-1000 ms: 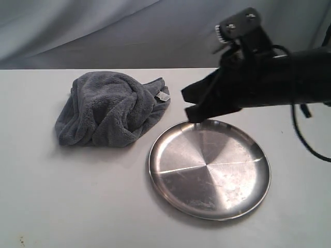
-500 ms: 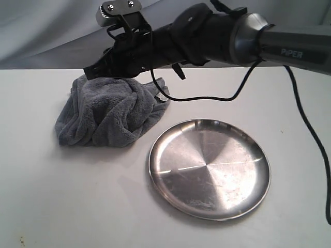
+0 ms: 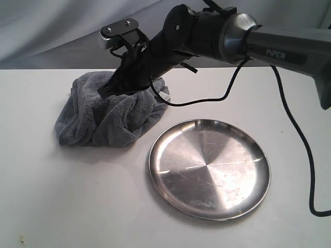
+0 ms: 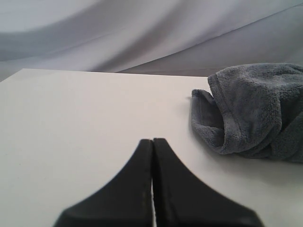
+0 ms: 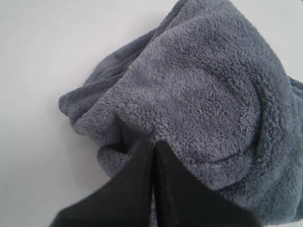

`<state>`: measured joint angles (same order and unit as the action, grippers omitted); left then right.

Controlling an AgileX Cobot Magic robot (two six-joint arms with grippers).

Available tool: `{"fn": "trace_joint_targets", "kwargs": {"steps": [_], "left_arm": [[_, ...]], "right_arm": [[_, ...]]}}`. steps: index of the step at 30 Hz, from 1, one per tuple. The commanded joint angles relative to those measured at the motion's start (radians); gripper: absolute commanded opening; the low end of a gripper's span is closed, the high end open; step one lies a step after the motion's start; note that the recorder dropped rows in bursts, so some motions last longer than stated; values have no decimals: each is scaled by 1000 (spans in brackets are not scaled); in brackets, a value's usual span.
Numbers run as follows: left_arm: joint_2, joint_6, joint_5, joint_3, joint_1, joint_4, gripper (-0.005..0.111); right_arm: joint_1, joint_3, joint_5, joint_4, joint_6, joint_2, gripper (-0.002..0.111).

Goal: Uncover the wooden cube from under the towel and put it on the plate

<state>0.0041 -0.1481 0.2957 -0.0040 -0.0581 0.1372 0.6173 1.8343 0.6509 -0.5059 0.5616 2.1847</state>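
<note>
right gripper: closed tight, empty, hovering above towel top | spread it before you pinch a fold

Reaches in from the right of the exterior view with the right arm, far across the middle. Bends at the wrist and points the right claw steeply downward, jaws pressed flat together. Holds the left claw low, nearly level, jaws likewise closed tight.
</note>
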Motion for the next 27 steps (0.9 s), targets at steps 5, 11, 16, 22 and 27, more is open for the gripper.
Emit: {"fn": "trace_joint_targets", "kwargs": {"steps": [5,11,16,22,27], "left_arm": [[-4,-4,-7,4,-1,0,0],[-4,-4,-7,4,-1,0,0],[-4,-4,-7,4,-1,0,0],[-4,-4,-7,4,-1,0,0],[-4,-4,-7,4,-1,0,0]], "right_arm": [[3,10,-1,8,-2,-3,0],[20,10,69,-25,69,6,0],[33,10,112,-33,157,29,0],[83,11,60,-41,198,45,0],[142,11,-207,-59,224,45,0]]}}
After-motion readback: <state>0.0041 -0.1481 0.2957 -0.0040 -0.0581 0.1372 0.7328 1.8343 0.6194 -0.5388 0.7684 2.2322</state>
